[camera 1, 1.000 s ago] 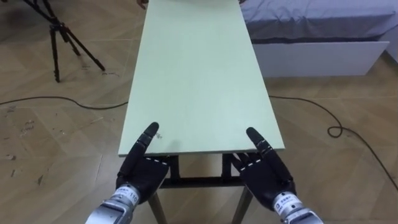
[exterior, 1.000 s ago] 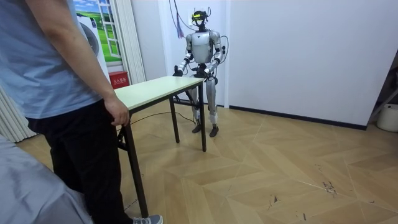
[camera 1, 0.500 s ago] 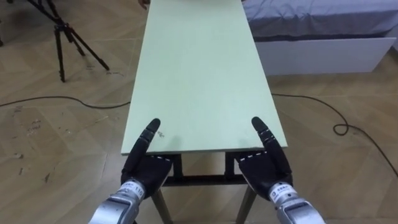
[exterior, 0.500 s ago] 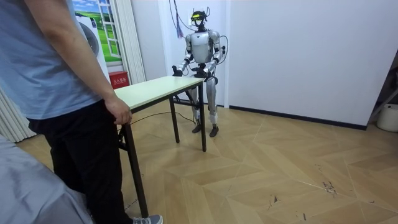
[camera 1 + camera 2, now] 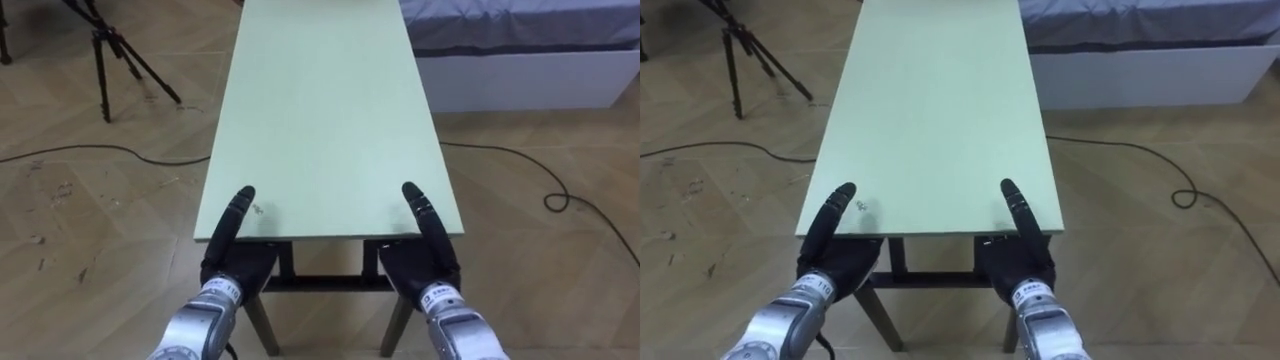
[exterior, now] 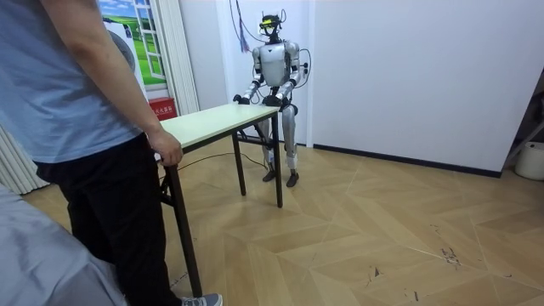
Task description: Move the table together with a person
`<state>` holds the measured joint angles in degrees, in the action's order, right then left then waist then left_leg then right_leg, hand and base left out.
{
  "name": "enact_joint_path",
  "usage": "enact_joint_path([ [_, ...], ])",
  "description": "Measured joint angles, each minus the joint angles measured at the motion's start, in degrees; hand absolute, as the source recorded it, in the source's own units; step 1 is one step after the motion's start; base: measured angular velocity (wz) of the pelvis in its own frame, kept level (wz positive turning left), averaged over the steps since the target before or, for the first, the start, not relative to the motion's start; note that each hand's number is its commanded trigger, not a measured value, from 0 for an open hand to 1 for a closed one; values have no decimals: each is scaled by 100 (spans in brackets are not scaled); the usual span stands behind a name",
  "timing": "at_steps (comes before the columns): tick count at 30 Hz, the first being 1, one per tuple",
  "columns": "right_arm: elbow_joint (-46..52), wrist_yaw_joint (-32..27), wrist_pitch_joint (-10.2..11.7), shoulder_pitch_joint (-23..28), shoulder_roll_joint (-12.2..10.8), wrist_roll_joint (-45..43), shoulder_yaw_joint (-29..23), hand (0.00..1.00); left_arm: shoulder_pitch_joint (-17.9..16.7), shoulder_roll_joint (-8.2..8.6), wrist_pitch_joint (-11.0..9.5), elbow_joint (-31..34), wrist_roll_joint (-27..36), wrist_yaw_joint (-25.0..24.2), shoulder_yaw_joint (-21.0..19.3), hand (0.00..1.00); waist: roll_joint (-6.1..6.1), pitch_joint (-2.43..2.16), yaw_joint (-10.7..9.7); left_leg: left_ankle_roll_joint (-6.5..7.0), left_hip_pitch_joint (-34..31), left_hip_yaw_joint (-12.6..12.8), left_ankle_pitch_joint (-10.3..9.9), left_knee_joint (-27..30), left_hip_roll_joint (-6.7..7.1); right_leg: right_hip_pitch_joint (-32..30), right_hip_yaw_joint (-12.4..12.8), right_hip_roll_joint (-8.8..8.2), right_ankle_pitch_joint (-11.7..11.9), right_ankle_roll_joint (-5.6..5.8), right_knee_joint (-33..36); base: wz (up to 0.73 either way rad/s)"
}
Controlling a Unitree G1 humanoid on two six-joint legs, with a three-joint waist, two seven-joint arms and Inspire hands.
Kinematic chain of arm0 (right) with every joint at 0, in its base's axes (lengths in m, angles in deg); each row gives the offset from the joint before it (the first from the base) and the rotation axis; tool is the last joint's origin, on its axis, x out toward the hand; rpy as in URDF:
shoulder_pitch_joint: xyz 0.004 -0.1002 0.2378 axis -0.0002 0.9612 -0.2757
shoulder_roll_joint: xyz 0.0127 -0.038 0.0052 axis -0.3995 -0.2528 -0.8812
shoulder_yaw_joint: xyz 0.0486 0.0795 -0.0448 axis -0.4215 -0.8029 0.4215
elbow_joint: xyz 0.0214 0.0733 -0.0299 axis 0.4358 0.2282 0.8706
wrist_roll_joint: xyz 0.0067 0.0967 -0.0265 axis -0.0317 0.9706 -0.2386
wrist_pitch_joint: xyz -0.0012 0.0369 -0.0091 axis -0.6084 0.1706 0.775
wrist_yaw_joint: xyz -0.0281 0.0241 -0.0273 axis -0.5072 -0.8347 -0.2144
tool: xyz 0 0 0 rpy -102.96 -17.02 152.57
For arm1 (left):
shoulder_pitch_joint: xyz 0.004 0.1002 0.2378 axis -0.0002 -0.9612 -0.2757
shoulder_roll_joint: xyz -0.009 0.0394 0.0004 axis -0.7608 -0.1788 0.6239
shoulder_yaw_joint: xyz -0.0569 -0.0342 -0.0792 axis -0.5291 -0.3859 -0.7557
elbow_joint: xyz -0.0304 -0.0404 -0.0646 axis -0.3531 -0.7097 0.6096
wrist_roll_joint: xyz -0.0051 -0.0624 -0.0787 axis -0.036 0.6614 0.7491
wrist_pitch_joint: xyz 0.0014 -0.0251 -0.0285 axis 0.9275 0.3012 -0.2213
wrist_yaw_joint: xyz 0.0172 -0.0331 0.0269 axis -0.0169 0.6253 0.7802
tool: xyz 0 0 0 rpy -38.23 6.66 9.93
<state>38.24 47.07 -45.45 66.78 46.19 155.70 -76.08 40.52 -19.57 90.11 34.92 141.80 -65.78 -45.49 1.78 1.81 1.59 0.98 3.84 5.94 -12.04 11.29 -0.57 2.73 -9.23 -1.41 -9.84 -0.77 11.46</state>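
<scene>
Both robot hands sit at the near short edge of the table (image 5: 320, 120), the left hand (image 5: 230, 255) by its left corner and the right hand (image 5: 428, 262) by its right. Each lays a straight black tip flat on the top while the rest is tucked under the board, so whether they clamp it cannot be told. The long, smooth, pale green top rides on a dark metal frame (image 5: 320, 284), mostly hidden beneath. The wood parquet floor (image 5: 80, 230) carries a thin black cable (image 5: 100, 148) and a black tripod (image 5: 100, 60), cut off above. To the right stands a bed (image 5: 520, 80) with a white base and grey-blue cover. At the far end, a person (image 6: 85, 127), head out of frame, rests a hand (image 6: 168, 151) on the table's corner.
</scene>
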Motion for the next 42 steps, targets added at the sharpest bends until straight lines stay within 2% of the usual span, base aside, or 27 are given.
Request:
enact_joint_path([
  [3, -7, -82, 203, -1, -14, -2, 106, 100, 8, 105, -203, -38, -26, 133, 53, 100, 5, 7, 17, 0, 14, -19, 0, -24, 1, 7, -28, -2, 1, 1, -7, -1],
  [6, -7, -92, 385, -10, -51, -57, 204, 100, 11, 154, -276, -46, -57, 158, 57, 100, 9, 10, 23, 0, 76, -19, 0, -135, 0, 43, -20, -10, 1, 2, -90, -4],
  [15, -7, -151, 509, -45, -78, -74, 262, 100, 20, 143, -424, -48, -223, 203, 160, 100, 12, 18, 25, 0, 89, -13, 0, -170, 1, 36, -22, -8, 1, 2, -95, 0],
  [35, 23, -196, 526, -140, -33, -38, 269, 100, 110, 150, -464, -21, -236, 272, 182, 100, -4, 25, 8, 2, -41, -18, 1, -142, 6, -94, -22, -17, 2, 5, -69, 0],
  [42, 46, -194, 457, -167, 38, -20, 246, 100, 55, 154, -353, -65, -252, -13, 258, 100, -5, 19, 24, 2, -14, -41, 1, -146, 12, -62, -36, 2, 2, 5, -72, 0],
])
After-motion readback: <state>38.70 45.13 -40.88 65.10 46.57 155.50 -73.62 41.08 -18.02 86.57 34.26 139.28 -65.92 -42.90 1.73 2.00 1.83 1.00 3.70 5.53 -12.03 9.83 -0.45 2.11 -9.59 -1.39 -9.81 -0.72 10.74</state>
